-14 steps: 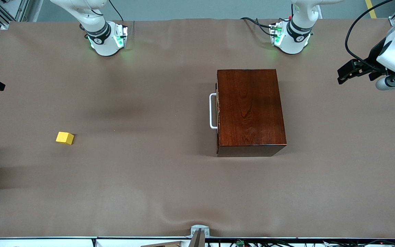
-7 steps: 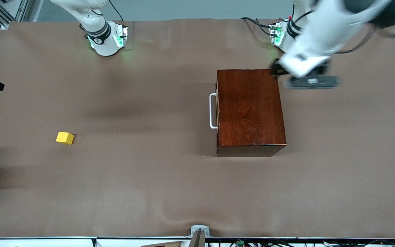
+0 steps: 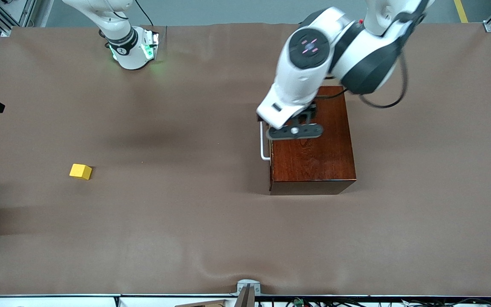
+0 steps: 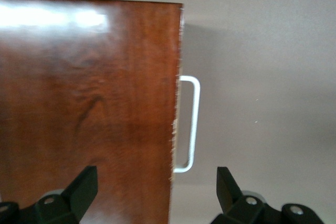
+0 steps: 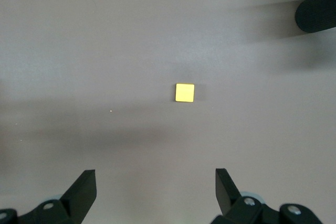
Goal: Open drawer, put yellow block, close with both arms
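— Where the brown cloth-covered table [image 3: 211, 221] lies bare, what rests on it?

— One small, matte, bright yellow cube [image 3: 80, 171], toward the right arm's end and well apart from the glossy dark mahogany box [image 3: 313, 157]. Plain cloth surrounds it on every side.

— And the box?

— Polished, with visible grain and sharp corners. Its drawer is shut; the white U-shaped bar handle [image 3: 264, 147] juts from the front edge, which faces the right arm's end, with bare cloth in front of it.

— The grippers?

— The left gripper [image 4: 157, 190] hangs over the box's front edge and the handle, black fingers [image 4: 84, 187] spread wide, holding nothing. The right gripper [image 5: 155, 190] hangs over the cube, fingers equally apart, empty.
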Robot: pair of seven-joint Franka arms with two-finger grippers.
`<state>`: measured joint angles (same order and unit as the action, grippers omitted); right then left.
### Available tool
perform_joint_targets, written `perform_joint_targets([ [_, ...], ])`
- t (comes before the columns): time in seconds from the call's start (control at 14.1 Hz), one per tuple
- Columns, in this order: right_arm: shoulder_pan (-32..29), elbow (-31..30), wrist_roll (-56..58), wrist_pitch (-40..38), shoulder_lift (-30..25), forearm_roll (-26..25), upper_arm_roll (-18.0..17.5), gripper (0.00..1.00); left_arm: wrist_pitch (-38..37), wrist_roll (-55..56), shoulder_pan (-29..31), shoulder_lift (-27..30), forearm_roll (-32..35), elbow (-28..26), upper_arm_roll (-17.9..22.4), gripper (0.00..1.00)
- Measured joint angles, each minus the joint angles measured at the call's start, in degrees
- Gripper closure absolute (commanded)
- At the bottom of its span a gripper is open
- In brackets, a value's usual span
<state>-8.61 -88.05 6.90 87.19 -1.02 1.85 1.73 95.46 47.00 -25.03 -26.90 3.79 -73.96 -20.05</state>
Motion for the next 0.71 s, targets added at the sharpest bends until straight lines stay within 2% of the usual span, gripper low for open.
perform_joint_targets([
  [0.14,0.0,0.01,0.0,0.0,0.0,0.0,0.04,0.0,1.07,1.6,-6.53,-3.37,0.04,2.24,5.27,0.0],
  [0.35,0.0,0.02,0.0,0.0,0.01,0.0,0.05,0.0,1.36,2.86,-18.26,-7.53,0.07,5.15,15.49,0.0],
  [0.42,0.0,0.02,0.0,0.0,0.03,0.0,0.05,0.0,1.66,3.3,-20.83,-8.63,0.08,5.58,17.49,0.0],
  [0.71,0.0,0.02,0.0,0.0,0.09,0.0,0.06,0.0,4.19,3.9,-23.58,-12.02,0.12,6.16,19.57,0.0],
])
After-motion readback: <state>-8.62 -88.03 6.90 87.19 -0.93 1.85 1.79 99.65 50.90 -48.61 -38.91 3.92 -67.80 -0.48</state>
